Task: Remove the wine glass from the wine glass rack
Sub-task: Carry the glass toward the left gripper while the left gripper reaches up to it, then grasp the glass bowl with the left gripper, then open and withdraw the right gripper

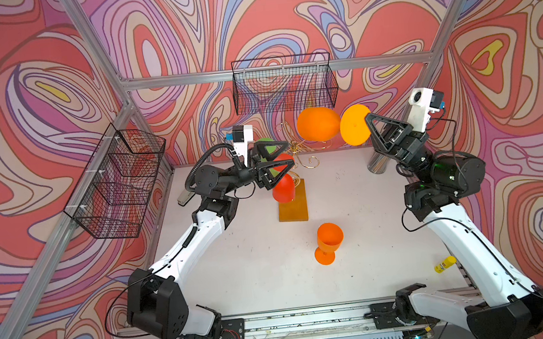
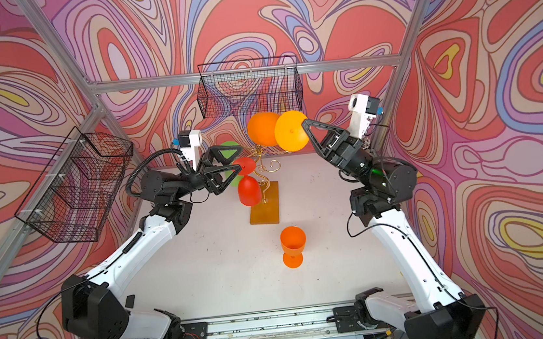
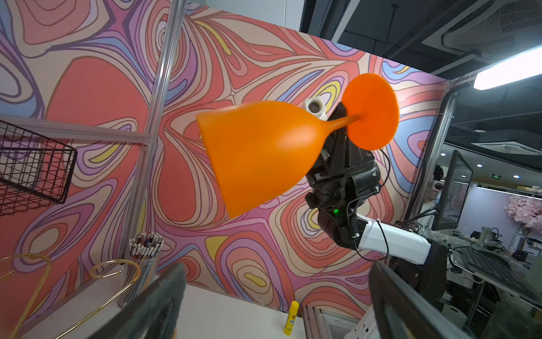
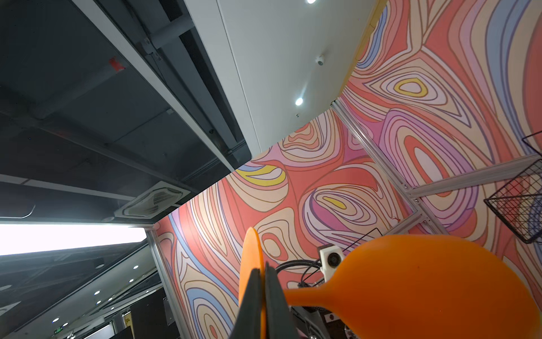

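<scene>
Holding orange wine glass (image 1: 318,123) by foot, right tool (image 1: 369,119) clamped; swing clear of wine glass rack (image 1: 293,209); left tool (image 1: 289,153) apart.

Robotics laboratory test cell: the left arm (image 1: 185,243) and right arm (image 1: 453,237) are mounted on a rail (image 1: 311,319) at the edge of a white table (image 1: 256,273), enclosed by an aluminium frame (image 1: 186,79) carrying patterned wall panels (image 1: 34,81). Beyond the panels, the left wrist view shows a monitor (image 3: 451,187), a keyboard (image 3: 492,268) and an open ceiling with an air-conditioning unit (image 3: 492,29).

Bright, even light; ceiling strip (image 4: 70,237) glares; wide-angle edge distortion
</scene>
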Available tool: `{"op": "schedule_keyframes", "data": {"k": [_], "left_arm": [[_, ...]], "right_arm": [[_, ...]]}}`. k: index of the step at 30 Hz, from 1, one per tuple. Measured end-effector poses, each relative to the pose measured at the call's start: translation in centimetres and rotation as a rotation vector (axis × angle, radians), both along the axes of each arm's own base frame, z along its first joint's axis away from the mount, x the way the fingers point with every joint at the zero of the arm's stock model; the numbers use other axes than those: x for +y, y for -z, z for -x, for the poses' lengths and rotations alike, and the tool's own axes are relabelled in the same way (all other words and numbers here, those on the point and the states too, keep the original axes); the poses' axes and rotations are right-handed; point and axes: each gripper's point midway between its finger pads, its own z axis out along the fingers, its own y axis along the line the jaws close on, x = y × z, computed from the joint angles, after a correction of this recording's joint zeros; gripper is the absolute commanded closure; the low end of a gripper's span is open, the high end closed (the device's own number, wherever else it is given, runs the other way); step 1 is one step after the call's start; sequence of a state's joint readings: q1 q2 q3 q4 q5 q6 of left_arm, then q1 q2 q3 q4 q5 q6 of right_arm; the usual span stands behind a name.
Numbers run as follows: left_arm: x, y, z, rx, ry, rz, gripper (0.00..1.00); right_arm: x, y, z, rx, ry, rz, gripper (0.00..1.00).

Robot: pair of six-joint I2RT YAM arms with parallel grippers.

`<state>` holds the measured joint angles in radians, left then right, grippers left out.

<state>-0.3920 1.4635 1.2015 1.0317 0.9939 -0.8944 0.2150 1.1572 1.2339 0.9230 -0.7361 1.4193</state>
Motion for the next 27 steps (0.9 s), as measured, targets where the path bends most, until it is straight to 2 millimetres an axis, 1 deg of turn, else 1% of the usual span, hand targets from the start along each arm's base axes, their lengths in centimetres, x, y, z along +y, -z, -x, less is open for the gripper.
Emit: {"op": "schedule_keyframes", "data": {"k": [4,7,13,17,23,27], "left_arm": [[0.2,-0.8,-1.4,0.019,0.039,0.044,0.04],[0.1,-1.6,-1.9,0.019,0.064,0.068,0.06],[0.2,-2.5,-1.3,0.003,0.096,0.082,0.12],[0.2,-2.6,-1.0,0.002,0.109,0.079,0.13],[0.2,-2.5,-0.9,0.004,0.116,0.077,0.13],[-0.2,-2.9,-0.6,0.001,0.132,0.079,0.18]], "right_arm": [[-0.1,-0.3,0.6,-0.019,-0.036,-0.023,1.0],[-0.1,-0.3,0.4,-0.02,-0.069,-0.042,1.0],[0.4,1.6,-1.9,0.045,-0.11,-0.058,1.0],[0.4,2.1,-2.7,0.063,-0.136,-0.08,1.0],[0.4,2.3,-3.1,0.068,-0.166,-0.104,1.0],[0.2,2.2,-3.1,0.064,-0.178,-0.12,1.0]]}}
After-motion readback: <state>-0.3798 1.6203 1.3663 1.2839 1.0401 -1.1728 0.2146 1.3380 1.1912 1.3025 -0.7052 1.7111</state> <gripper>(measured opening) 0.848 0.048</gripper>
